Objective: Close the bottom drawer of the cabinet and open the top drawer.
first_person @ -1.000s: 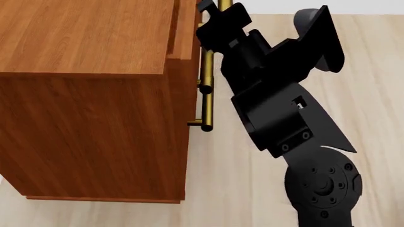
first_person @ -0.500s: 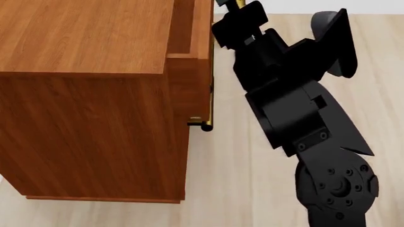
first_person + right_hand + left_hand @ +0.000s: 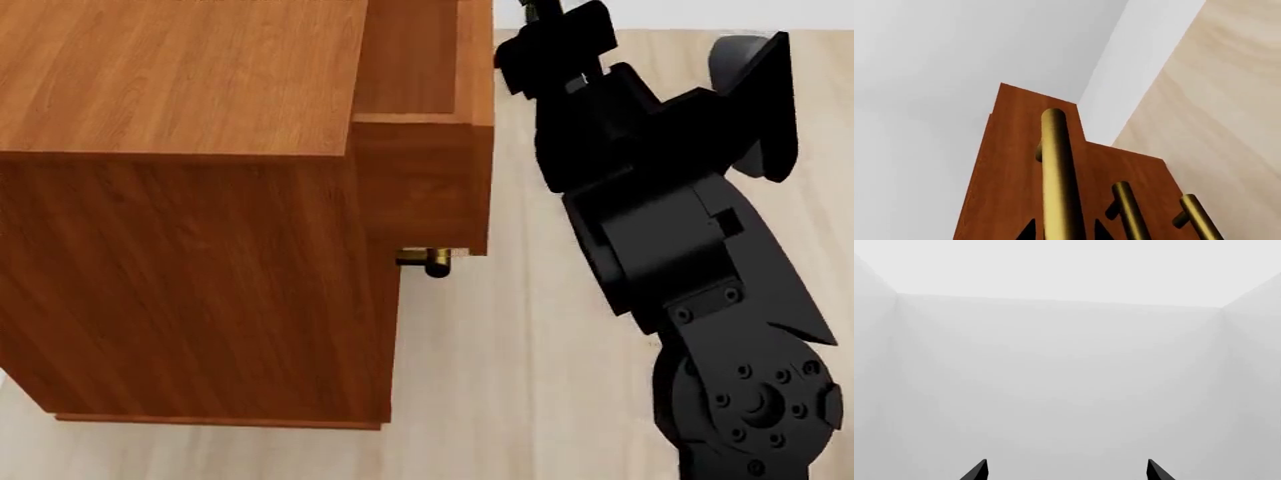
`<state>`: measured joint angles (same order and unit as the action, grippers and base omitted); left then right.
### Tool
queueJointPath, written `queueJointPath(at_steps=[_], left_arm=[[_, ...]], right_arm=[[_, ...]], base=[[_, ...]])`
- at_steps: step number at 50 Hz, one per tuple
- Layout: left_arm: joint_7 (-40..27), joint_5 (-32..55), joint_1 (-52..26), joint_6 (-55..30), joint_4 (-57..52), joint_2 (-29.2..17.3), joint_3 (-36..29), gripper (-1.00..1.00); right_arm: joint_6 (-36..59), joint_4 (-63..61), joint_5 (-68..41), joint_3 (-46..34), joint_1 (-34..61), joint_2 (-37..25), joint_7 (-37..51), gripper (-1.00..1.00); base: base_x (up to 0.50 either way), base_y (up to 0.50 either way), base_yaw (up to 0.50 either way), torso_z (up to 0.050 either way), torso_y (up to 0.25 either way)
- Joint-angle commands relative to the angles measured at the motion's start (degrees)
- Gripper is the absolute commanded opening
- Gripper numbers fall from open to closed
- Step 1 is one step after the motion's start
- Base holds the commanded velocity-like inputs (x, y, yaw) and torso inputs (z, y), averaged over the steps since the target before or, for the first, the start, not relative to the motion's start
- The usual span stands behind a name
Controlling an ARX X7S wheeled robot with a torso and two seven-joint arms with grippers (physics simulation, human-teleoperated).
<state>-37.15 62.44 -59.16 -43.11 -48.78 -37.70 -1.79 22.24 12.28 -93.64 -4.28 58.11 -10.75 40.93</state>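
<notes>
The reddish-brown cabinet (image 3: 200, 250) fills the left of the head view. Its top drawer (image 3: 420, 70) stands partly pulled out past the cabinet front. My right gripper (image 3: 545, 30) is at that drawer's front, shut on its brass bar handle (image 3: 1057, 170), which runs between the two fingertips (image 3: 1029, 231). Two lower brass handles (image 3: 1131, 210) show beside it in the right wrist view; the outermost one (image 3: 1197, 220) belongs to the bottom drawer. One handle end (image 3: 434, 262) pokes out under the top drawer. My left gripper (image 3: 1066, 472) is open and faces bare white walls.
Pale wooden floor (image 3: 534, 380) lies in front of the cabinet. My right arm's black links (image 3: 694, 260) stand close to the cabinet front. A white wall (image 3: 934, 75) rises behind the cabinet.
The top drawer has slid further out of the cabinet, to the right in the head view. My right gripper and arm moved the same way with its handle.
</notes>
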Motion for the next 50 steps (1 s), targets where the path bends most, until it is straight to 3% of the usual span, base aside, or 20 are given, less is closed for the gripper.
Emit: queueJointPath(at_steps=[1, 46, 47, 50], left_arm=[[-0.1, 0.0, -0.1, 0.2, 0.0, 0.0, -0.3, 1.0], [-0.1, -0.4, -0.4, 0.8, 0.3, -0.2, -1.4, 1.0], [0.0, -0.6, -0.2, 1.0, 0.3, -0.1, -1.5, 1.0], [0.0, -0.6, -0.1, 1.1, 0.4, -0.2, -1.4, 1.0]], right_arm=[[2.2, -8.3, 4.3, 1.8, 0.1, -1.6, -1.5, -1.0], [0.7, -8.4, 4.0, 1.8, -1.0, -2.7, -1.7, -1.0], [0.7, -8.3, 4.0, 1.8, -1.0, -2.7, -1.8, 1.0], [0.7, -8.4, 4.0, 1.6, -0.9, -2.7, -1.6, 1.0]], base=[[0.0, 0.0, -0.01, 0.0, 0.012], [-0.01, 0.0, -0.01, 0.001, 0.007], [-0.02, 0.0, -0.01, 0.0, 0.009], [0.0, 0.0, 0.0, 0.0, 0.0]])
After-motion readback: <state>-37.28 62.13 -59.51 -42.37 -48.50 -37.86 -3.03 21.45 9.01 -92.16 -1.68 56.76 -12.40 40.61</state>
